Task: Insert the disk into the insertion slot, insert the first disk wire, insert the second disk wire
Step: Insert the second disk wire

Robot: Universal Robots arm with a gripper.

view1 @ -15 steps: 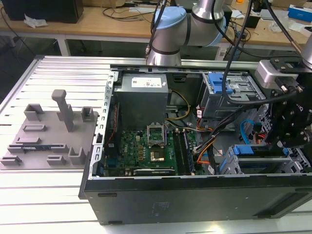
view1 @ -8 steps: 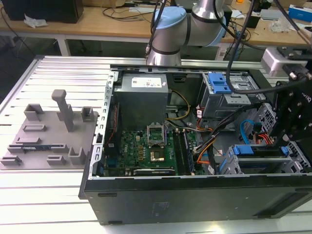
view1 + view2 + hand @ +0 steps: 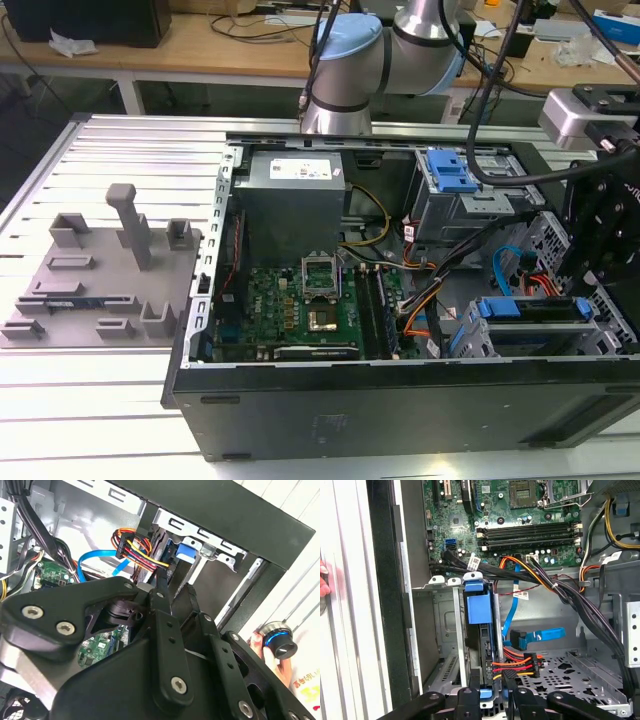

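Slotted aluminium bench [image 3: 100, 400]; lower right in the exterior view, blue-framed flat disk [image 3: 530, 308] sits in grey perforated-metal insertion slot [image 3: 470, 340]. Black gripper [image 3: 494, 691] hangs at orange-red wire plug [image 3: 515, 666], no wire in hand; its grip is part open; seating wants squareness.

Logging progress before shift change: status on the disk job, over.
Pincer at multicolour power plug. Disk seated in insertion slot. Blue cable lies loose beside it, end free.

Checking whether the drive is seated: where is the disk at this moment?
The disk sits in the insertion slot at the exterior view's lower right, inside the computer case, to that view's right of the motherboard.
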